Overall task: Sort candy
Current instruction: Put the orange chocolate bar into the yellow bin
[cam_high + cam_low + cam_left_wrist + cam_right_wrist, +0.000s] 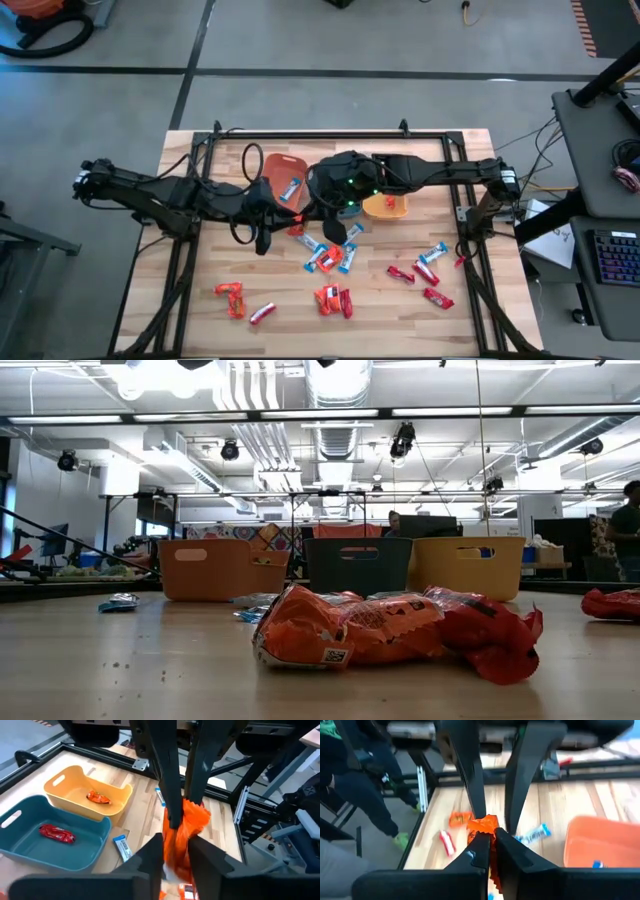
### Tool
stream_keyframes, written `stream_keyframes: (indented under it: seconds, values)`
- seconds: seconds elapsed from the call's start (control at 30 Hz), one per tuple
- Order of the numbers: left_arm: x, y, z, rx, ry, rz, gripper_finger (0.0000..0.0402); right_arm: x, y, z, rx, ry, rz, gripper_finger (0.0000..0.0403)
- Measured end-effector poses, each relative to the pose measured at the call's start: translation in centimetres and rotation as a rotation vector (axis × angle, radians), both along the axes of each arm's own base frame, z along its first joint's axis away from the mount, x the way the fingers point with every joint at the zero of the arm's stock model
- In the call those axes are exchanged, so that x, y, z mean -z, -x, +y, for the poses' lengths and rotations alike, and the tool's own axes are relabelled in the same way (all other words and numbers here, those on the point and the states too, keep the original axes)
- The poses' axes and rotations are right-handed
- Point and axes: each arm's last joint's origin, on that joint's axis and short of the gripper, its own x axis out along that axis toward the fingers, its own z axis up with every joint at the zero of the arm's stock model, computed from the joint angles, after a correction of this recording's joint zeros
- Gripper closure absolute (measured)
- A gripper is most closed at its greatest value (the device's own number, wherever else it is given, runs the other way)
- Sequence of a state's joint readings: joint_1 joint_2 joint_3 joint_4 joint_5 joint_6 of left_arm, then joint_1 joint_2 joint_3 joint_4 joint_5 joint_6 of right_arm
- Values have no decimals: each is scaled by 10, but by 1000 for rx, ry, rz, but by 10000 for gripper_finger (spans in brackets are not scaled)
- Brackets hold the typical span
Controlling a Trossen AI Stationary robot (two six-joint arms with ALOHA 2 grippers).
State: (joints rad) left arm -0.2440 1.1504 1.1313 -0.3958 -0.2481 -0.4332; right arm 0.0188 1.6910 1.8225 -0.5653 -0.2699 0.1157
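An orange-wrapped candy (pixel 189 826) (pixel 483 823) is held in the air between both grippers, which face each other above the table's middle, near the bins. My left gripper (pixel 175 859) is opening and my right gripper (pixel 491 848) is shut on it. Other candies lie loose on the wood: blue-and-white ones (pixel 331 258), red ones (pixel 424 279) and orange ones (pixel 232 299). The low view shows an orange candy (pixel 345 630) and a red one (pixel 490 635) lying flat, and neither gripper. My left gripper is letting go of the orange candy at its end nearer the table's left (pixel 176 847), between its two fingers, coming level from the table's left. The candy is lifted clear. My right gripper pinches the same candy at its opposite end (pixel 490 832), level from the table's right, with crinkled wrapper sticking out past its fingertips.
Three bins stand in a row toward the far side: orange bin (pixel 276 163) with a blue-and-white candy (pixel 291 187), teal bin (pixel 75 862) with a red candy (pixel 56 833), yellow bin (pixel 117 802) with an orange candy (pixel 98 797). A person's legs (pixel 365 795) show beyond the table's near edge.
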Motion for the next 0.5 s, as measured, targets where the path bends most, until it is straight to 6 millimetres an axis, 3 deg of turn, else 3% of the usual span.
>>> stream_keyframes:
  seconds: [0.27,0.5]
  values:
    - [10,11,4,-47,24,184,256,15,25,-19,78,4,297,390]
    - [21,23,6,-113,71,352,249,45,58,-55,404,263,762,390]
